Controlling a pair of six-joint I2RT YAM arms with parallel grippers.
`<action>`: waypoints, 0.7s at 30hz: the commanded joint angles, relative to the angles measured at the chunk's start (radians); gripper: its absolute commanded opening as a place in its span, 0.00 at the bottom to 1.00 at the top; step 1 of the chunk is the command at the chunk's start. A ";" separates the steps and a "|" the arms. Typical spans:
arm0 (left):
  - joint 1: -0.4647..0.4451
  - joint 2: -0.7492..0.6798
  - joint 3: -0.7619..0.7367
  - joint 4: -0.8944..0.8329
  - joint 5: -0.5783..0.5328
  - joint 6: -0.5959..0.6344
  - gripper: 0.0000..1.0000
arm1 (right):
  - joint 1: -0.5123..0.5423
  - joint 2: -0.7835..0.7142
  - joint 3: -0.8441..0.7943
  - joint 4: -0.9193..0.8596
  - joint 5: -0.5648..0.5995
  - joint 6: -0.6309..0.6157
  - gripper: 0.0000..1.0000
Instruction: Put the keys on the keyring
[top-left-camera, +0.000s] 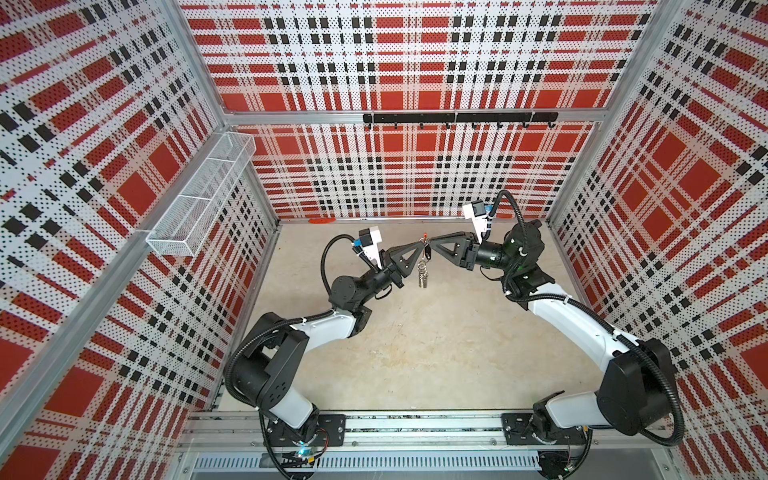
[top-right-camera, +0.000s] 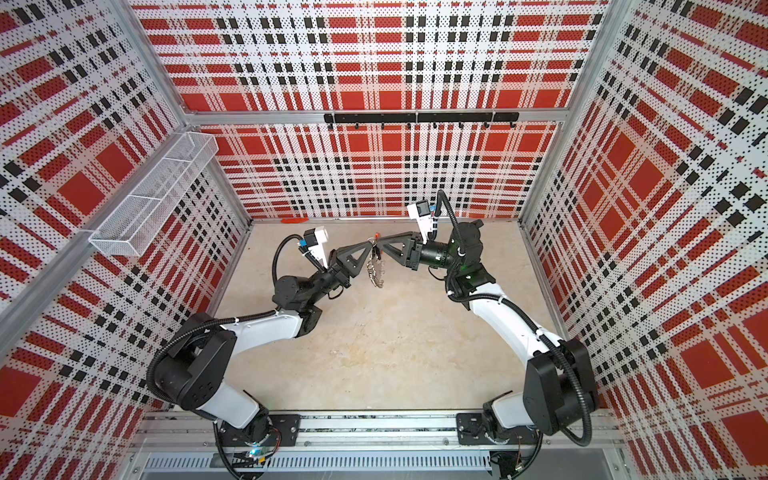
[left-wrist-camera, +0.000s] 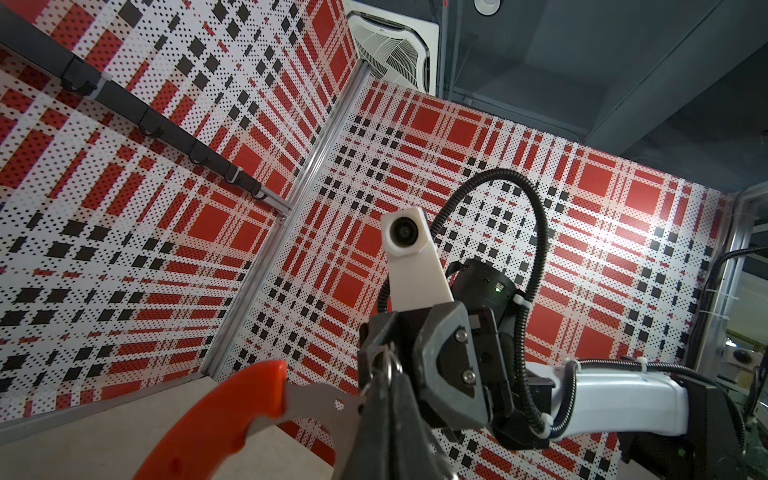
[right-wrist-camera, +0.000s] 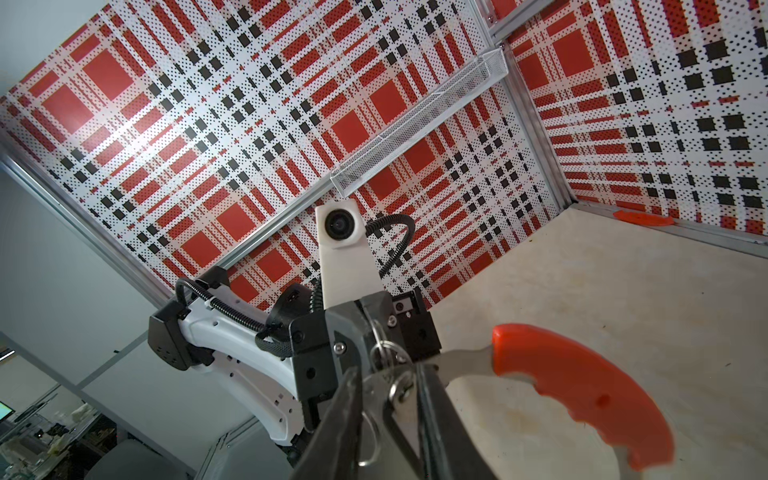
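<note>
Two grippers meet tip to tip in the air, in front of the black hook rail (top-left-camera: 460, 118) and lower than it. Between them hangs the keyring (top-left-camera: 422, 272), and its small silver loops (top-right-camera: 376, 274) dangle under the tips in both top views.

The left gripper (top-left-camera: 419, 243) is fully closed. In the left wrist view the grey metal of the keyring runs straight into its fingers (left-wrist-camera: 386, 440), just beside the end of the red sleeve (left-wrist-camera: 224, 419), so I judge that it grips the keyring there. The right gripper (top-left-camera: 431, 242) has its jaws a little apart, with silver rings and a flat silver piece between them in the right wrist view. I cannot tell if they pinch anything.

The keys (top-left-camera: 426, 250) I take to be the small dark shape just under the two tips, also lower than the hook rail, but it is too small to be sure.

As I judge it, a good part of the task is done: the keyring is off the table (top-left-camera: 415, 353), firmly held, and both parts are at one place. What is left is the fine part, to pass the small ring of the keys onto the keyring and let go. The pictures do not show whether this ring is already on.

No brand, label or writing can be read.
</note>
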 joint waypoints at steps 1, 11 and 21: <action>0.007 -0.011 0.017 0.027 -0.037 0.017 0.00 | 0.006 -0.001 -0.004 0.055 -0.018 0.015 0.29; -0.005 -0.014 0.027 0.026 -0.044 0.017 0.00 | 0.013 0.023 -0.002 0.074 -0.026 0.031 0.30; -0.009 -0.012 0.030 0.026 -0.041 0.020 0.00 | 0.032 0.051 0.021 0.077 -0.032 0.032 0.28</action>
